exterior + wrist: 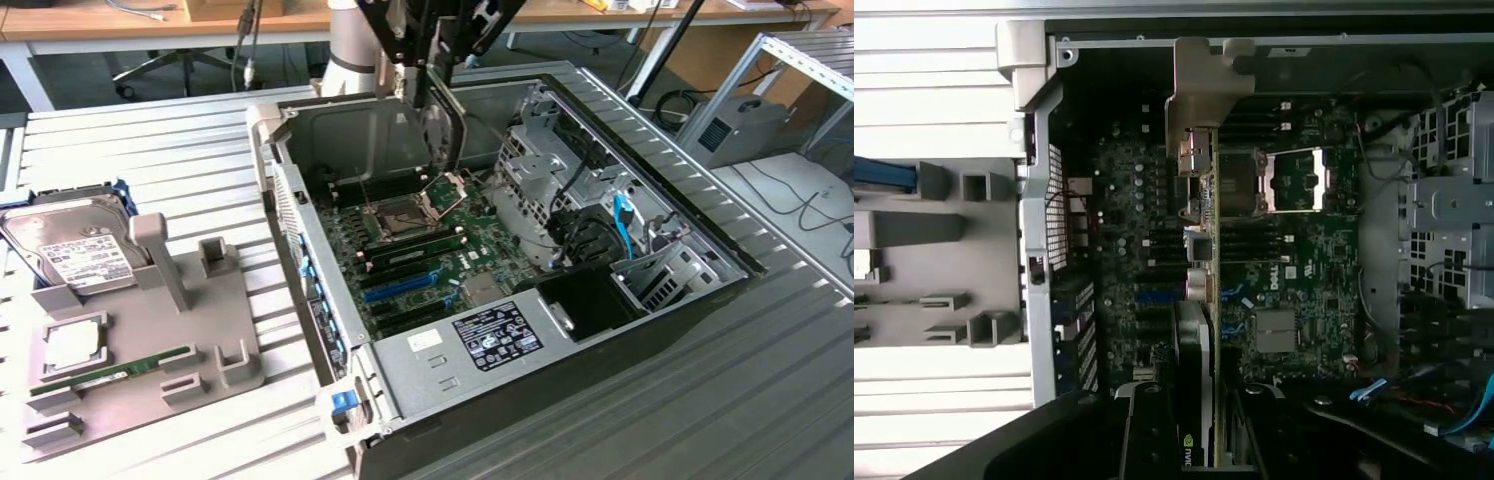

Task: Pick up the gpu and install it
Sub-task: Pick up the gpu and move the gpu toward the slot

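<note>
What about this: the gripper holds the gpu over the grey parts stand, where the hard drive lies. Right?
No. The gripper holds the gpu over the motherboard inside the open computer case, not over the grey parts stand, where the hard drive lies. The exterior view shows it.

A ribbed metal tabletop [147,150] fills the foreground. Beyond its far edge stand wooden desks [94,20] on white legs, with an office chair [167,65] tucked under one. Off the exterior view's right edge, an aluminium frame [801,60] and a grey box [731,128] stand on a pale floor [781,175] strewn with cables [817,205].
</note>
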You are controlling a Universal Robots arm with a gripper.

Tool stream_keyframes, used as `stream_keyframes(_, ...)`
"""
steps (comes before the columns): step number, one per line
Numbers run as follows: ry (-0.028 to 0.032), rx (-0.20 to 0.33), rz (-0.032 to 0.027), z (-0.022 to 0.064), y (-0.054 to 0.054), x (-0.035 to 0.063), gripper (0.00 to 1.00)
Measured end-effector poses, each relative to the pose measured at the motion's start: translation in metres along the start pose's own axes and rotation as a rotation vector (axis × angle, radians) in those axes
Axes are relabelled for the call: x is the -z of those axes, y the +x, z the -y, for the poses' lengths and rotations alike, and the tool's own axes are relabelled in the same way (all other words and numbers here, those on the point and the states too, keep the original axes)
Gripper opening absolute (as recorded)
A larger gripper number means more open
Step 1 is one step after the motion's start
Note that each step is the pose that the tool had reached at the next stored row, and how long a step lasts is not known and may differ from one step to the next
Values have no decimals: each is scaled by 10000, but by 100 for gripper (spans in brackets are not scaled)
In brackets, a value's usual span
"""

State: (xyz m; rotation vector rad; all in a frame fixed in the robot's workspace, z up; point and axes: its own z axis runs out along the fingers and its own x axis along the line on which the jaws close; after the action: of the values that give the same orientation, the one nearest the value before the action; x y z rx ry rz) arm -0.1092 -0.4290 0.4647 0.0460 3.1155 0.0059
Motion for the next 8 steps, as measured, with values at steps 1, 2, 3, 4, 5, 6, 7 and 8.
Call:
stream_keyframes(1, -2, 1, 1, -2, -83, -3, 27)
stream_keyframes(2, -2, 1, 0, -5, -173, -5, 27)
stream_keyframes(3, -3, 2, 0, -7, -238, -6, 27)
stream_keyframes(4, -3, 2, 0, -9, -293, -8, 27)
stream_keyframes(5, -3, 3, 0, -11, -391, -10, 27)
stream_keyframes(6, -3, 3, 0, -13, -445, -12, 27)
stream_keyframes(7, -3, 4, 1, -14, -488, -13, 27)
stream_keyframes(8, -3, 5, 0, -16, -542, -14, 27)
